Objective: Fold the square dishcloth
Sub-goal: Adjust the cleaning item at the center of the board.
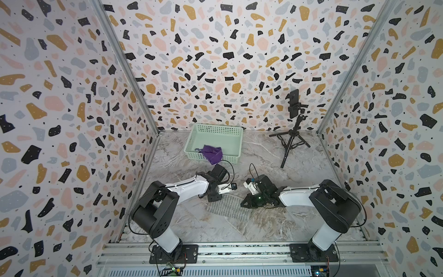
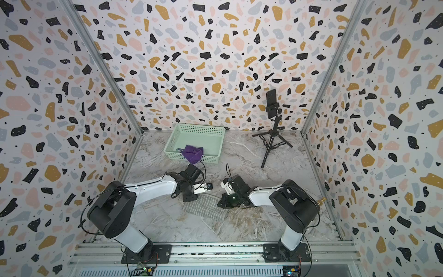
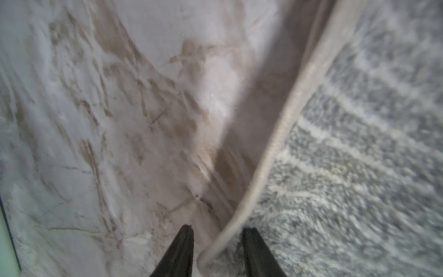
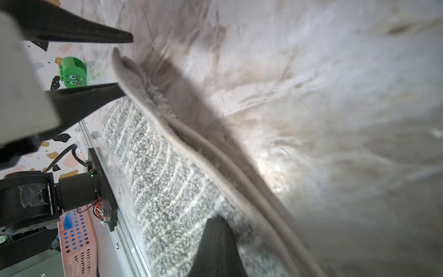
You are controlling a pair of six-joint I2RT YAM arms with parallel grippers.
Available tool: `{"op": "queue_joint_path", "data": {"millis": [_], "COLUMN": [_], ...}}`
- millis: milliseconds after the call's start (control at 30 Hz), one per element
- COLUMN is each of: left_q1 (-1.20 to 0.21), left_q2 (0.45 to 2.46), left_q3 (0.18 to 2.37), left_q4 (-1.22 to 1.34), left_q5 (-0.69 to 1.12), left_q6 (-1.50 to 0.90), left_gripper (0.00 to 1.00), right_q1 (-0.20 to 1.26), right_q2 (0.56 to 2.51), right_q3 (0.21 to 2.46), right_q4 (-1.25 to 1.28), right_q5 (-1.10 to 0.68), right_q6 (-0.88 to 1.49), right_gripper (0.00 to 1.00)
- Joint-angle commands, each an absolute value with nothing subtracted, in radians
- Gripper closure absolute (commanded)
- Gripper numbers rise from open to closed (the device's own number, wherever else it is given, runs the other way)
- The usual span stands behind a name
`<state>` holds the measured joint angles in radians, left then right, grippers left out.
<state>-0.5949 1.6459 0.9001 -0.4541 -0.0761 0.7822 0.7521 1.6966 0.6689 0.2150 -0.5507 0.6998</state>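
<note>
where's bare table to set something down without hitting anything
Free: the marble table between the dishcloth and the near rail; also between the basket and the tripod. Crowded: the dishcloth's far edge, where left gripper and right gripper meet.

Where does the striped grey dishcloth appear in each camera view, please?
In both top views: dishcloth lies mid-table, between left gripper and right gripper.
Left wrist: striped pile beyond the pale hem, under one finger.
Right wrist: stretching between both grippers.
Shared landmark: left gripper's black fingers at the corner.
</note>
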Motion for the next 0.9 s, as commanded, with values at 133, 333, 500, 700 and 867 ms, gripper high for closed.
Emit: {"op": "queue_joint_path", "data": {"millis": [133,333,500,700,867], "left_q1": [-0.585,-0.534,-0.535,-0.558,-0.602], "left_q2": [1.673,1.474,1.384,1.328,1.353], "left_q3": [0.899,0.94,0.908,0.813,0.729], "left_q4": [-0.435,-0.648,-0.724,-0.689,-0.63], "left_q5": [-0.151,0.088,0.103,0.149,0.03], "left_q6": [0.822,0.832,0.859,0.801,0.825], "left_gripper": [0.34,0.2,0.2,0.24,0.25], "right_q1": [0.755,0.756,0.755,0.756,0.756], "right_q2": [1.651,1.516,1.523,1.761,1.944], "right_q3": [0.566,0.594,0.704,0.84,0.915], "right_q4": [0.167,0.123,0.077,0.21,0.299], "right_q5": [-0.495,-0.51,-0.552,-0.672,-0.706], "right_q6": [0.733,0.735,0.722,0.798,0.869], "right_gripper": [1.0,1.0,1.0,1.0,1.0]}}
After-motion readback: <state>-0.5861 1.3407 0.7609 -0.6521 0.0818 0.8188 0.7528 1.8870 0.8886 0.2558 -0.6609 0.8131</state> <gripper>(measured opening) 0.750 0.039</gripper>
